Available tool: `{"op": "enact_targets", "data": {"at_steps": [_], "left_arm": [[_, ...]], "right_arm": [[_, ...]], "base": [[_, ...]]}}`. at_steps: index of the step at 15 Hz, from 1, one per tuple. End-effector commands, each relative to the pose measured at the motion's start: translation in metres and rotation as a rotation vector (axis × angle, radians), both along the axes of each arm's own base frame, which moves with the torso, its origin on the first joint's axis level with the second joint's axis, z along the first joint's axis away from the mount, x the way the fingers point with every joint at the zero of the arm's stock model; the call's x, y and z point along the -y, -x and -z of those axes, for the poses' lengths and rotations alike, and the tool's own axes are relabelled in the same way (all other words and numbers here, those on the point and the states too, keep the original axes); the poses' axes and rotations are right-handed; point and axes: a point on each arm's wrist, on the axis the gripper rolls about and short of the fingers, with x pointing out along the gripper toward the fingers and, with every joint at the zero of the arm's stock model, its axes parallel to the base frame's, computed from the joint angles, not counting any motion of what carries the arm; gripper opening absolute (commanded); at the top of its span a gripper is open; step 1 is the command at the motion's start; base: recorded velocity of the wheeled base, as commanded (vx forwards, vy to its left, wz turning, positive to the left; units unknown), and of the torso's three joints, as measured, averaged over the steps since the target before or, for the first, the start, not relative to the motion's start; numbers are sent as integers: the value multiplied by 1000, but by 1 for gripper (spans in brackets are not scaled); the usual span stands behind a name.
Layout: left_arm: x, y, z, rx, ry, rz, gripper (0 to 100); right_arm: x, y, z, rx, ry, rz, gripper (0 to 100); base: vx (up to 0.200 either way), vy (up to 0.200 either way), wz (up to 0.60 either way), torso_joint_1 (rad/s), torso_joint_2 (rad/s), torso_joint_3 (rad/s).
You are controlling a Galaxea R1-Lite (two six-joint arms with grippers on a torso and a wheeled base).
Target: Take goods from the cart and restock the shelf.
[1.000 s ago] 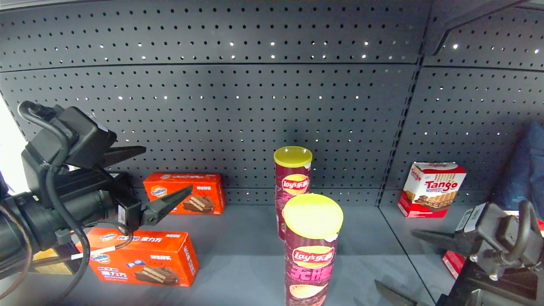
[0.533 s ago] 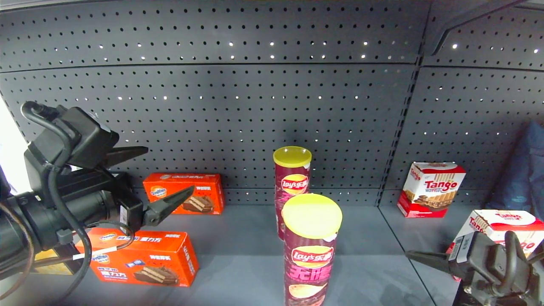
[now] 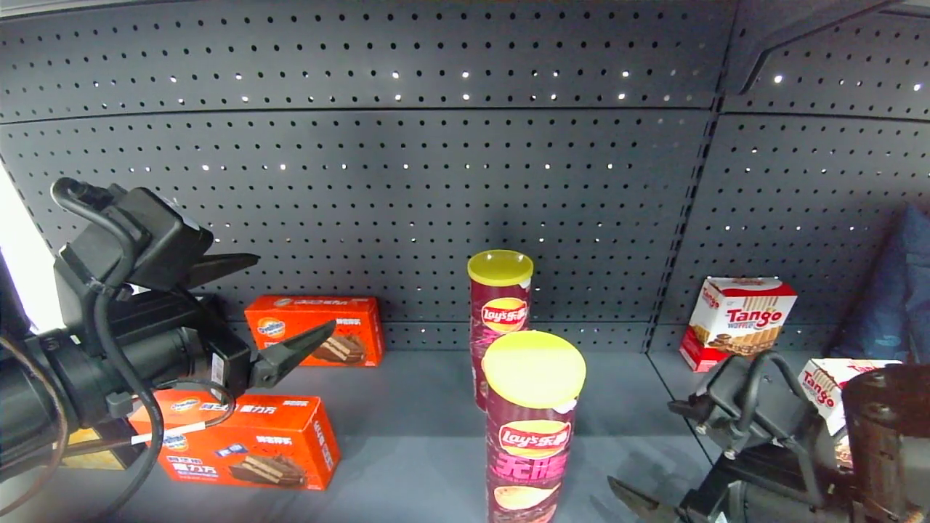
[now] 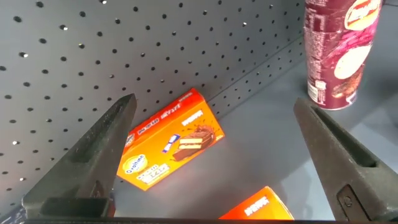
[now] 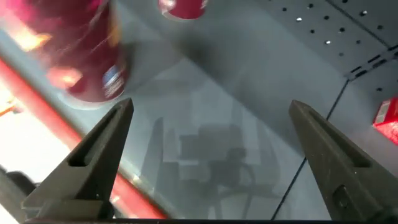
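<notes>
Hovering at the left of the shelf (image 3: 429, 428), my left claw (image 3: 290, 293) has its fingers wide apart and holds nothing. Near it lie two orange boxes: the front box (image 3: 247, 447) by the shelf's edge and the back box (image 3: 316, 328) against the pegboard (image 3: 436, 181). Two red cans with yellow lids stand upright mid-shelf, the near can (image 3: 532, 428) just in front of the far can (image 3: 500, 305). My right claw (image 3: 643, 444) sits low at the right, fingers also spread and empty. In the next bay, the back wafer box (image 3: 737, 319) stands by the pegboard, and the near wafer box (image 3: 828, 381) is partly hidden behind my right arm.
</notes>
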Motion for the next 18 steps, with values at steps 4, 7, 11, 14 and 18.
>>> {"op": "enact_targets", "data": {"at_steps": [4, 7, 11, 14, 18], "left_arm": [[1, -2, 3, -12, -4, 0, 100], [0, -2, 3, -12, -4, -4, 100], [0, -2, 4, -15, -5, -2, 100], [0, -3, 4, -15, -5, -4, 100], [0, -3, 5, -18, -6, -4, 100]], "right_arm": [[-22, -21, 3, -15, 29, 18, 100], [-26, -23, 4, -17, 30, 12, 100], [-29, -20, 3, -16, 27, -11, 100], [-33, -17, 4, -20, 29, -35, 100], [-42, -18, 7, -25, 35, -56, 100]], "base": [[0, 0, 0, 0, 0, 0], [0, 0, 0, 0, 0, 0], [0, 0, 0, 0, 0, 0], [0, 0, 0, 0, 0, 0], [0, 0, 0, 0, 0, 0]]}}
